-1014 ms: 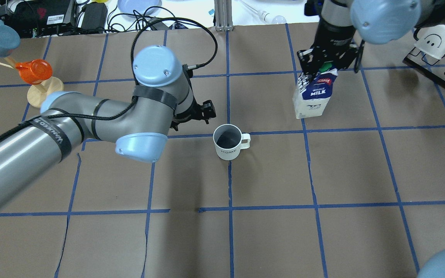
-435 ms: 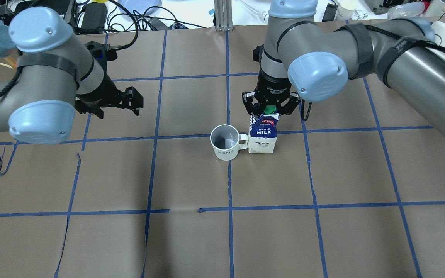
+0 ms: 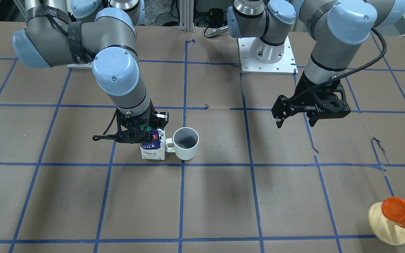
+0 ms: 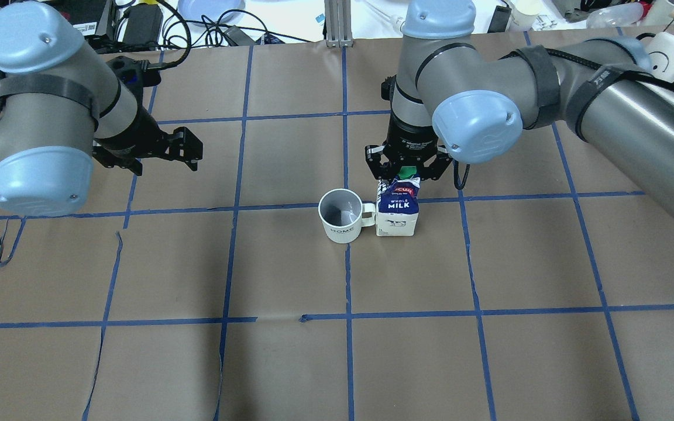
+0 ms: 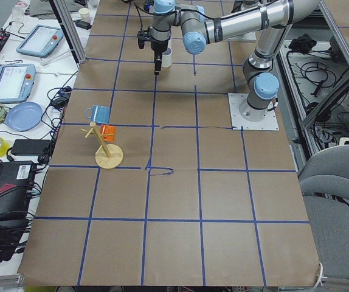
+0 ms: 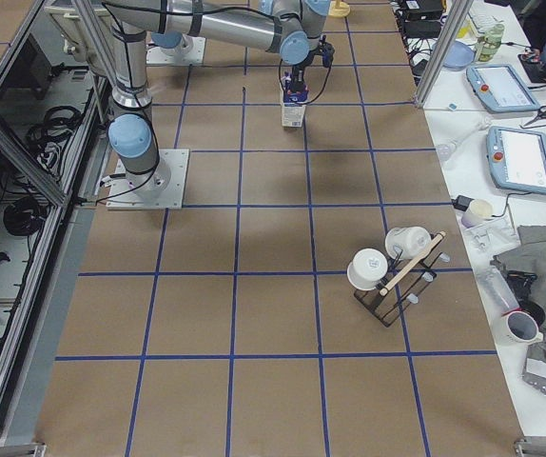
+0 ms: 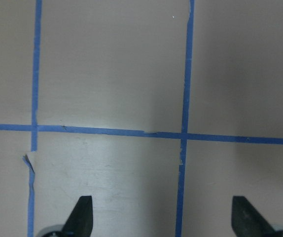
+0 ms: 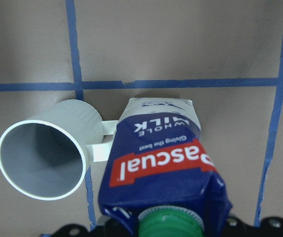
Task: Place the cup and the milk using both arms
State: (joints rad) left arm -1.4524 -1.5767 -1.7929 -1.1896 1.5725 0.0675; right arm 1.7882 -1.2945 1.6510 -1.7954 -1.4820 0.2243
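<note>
1. The cup (image 4: 340,219) stands upright near the middle of the desk (image 4: 290,362), mouth up. Its grey inside holds nothing.
2. The milk (image 4: 396,211) stands upright just beside the cup, on the robot's right, with its green cap (image 8: 171,223) on. The cup's loop handle points at the carton and reaches its side.
3. The right gripper (image 4: 407,166) hangs directly over the carton's top, with one finger on either side of the gable. The right wrist view cuts the fingers off at its lower edge. They pinch the carton.
4. The left gripper (image 4: 165,164) is well apart from the cup, above bare desk. Its fingers are spread wide with nothing between them.
5. An orange cup (image 3: 397,208) and a blue cup (image 5: 98,113) hang on a wooden stand (image 3: 385,230) near the desk's far edge on the robot's left. Their insides cannot be made out. The front-facing view cuts the blue cup off at its edge.
6. In the view from the desk's right end the carton is small and the cup does not show beside it.
</note>
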